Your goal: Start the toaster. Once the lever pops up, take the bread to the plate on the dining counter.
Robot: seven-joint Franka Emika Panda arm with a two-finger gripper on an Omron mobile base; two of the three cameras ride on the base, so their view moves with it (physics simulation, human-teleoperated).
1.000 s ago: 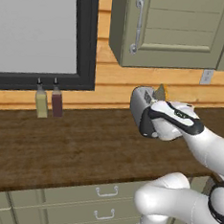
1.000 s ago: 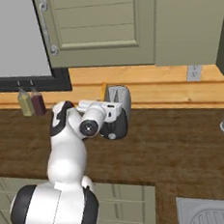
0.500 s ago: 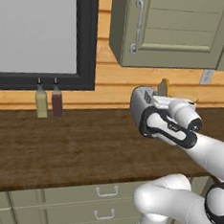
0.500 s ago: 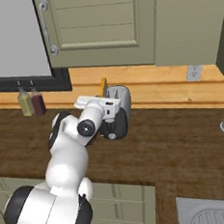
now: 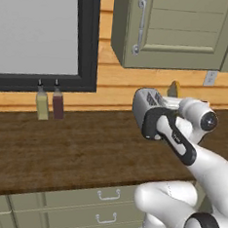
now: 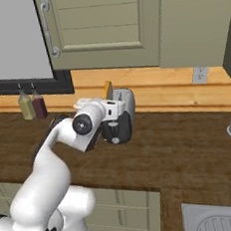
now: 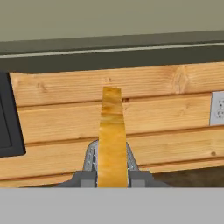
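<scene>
The pincer [image 7: 112, 178] is closed on the bread [image 7: 112, 135], holding the slice upright on its edge just above the toaster [image 6: 120, 116], which stands on the wood counter [image 6: 191, 155] by the wall. The carrying step seems begun; next the bread must be carried to the plate without slipping.

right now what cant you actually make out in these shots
- Toaster: in the right base view its upper front sits partly behind the hand.
- Bread: in the hand view its bottom end is cut off below; the fingers closed on it there cannot be seen directly.
- Bread: in the left base view just its top edge peeks above the hand.
- Two bottles: labels too small to read.
</scene>
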